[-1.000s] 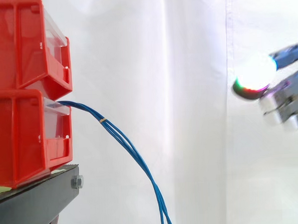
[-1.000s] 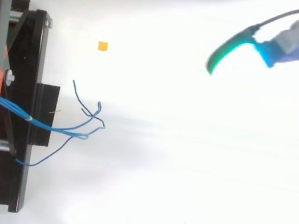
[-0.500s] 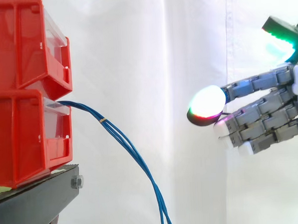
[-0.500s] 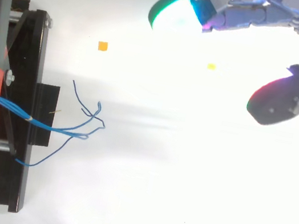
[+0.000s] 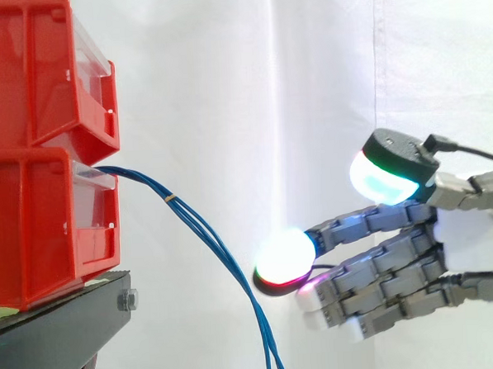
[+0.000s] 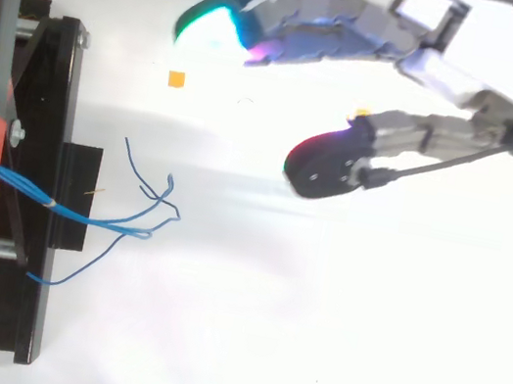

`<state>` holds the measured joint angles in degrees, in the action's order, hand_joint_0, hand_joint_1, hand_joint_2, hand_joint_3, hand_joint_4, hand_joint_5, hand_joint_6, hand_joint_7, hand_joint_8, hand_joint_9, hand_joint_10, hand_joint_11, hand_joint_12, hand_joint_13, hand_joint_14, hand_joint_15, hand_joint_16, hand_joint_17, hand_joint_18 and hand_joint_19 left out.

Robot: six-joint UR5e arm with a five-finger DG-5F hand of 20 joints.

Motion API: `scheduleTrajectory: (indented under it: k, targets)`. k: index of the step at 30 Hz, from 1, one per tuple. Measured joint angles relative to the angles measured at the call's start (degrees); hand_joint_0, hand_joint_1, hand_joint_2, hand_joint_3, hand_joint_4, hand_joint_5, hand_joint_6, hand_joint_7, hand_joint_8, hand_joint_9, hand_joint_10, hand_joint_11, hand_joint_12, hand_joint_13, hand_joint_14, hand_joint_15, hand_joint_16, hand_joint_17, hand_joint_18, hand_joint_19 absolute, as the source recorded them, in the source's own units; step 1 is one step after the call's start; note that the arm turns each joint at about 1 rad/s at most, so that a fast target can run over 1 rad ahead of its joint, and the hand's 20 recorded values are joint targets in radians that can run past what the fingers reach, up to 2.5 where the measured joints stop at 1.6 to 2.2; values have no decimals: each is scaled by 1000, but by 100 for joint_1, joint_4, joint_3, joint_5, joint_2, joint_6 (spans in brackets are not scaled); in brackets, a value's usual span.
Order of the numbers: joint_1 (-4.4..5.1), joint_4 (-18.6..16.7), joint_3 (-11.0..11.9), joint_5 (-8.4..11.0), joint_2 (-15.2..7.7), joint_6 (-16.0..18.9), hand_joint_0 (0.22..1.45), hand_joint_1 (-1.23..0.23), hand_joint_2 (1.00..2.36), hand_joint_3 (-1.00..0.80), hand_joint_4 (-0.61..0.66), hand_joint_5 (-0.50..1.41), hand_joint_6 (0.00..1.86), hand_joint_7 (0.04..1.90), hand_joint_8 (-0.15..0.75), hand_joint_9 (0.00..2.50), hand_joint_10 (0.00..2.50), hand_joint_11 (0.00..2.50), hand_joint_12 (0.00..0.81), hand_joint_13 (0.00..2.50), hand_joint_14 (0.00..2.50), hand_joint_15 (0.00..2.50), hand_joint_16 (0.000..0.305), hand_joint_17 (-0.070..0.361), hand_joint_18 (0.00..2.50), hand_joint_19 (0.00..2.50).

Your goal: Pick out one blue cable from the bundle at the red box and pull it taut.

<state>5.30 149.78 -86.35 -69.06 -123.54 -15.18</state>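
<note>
White curtain (image 5: 226, 111) behind, vertical folds; black stand (image 5: 56, 335) at left; bright white floor (image 6: 306, 360).

1. Readable text, numbers, brand marks or signs: none is showing in either view.
2. The red bins (image 5: 33, 220): their clear front panels (image 5: 92, 205) are carrying no label that can be read.
3. The blue cables (image 5: 156, 187): a thin yellowish band (image 5: 170, 197) is binding them just outside the lower bin; it is too small to tell any print on it.
</note>
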Motion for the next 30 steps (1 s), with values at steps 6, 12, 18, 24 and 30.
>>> scheduleTrajectory:
  k: [6, 12, 18, 24, 30]
  targets:
    - [60, -61, 450, -222, -406, 10, 477, -585, 1000, -500, 159, -204, 500, 530, 229, 547, 4, 118, 308, 405, 5, 134, 46, 103, 293, 399]
    - [141, -97, 568, -360, -489, 20, 482, -579, 1000, -500, 175, -187, 501, 584, 228, 550, 4, 122, 307, 407, 5, 140, 46, 103, 297, 400]
    - [176, -257, 574, -508, -505, 14, 487, -617, 1000, -500, 205, -173, 501, 651, 230, 553, 5, 146, 306, 419, 5, 148, 45, 102, 325, 416]
    - [192, -507, 594, -593, -726, 78, 485, -724, 1000, -500, 222, -167, 502, 703, 230, 565, 7, 183, 306, 447, 6, 169, 46, 103, 374, 417]
    - [257, -565, 609, -538, -805, 137, 469, -820, 1000, -500, 234, -170, 502, 737, 236, 565, 8, 218, 315, 484, 7, 194, 47, 106, 441, 425]
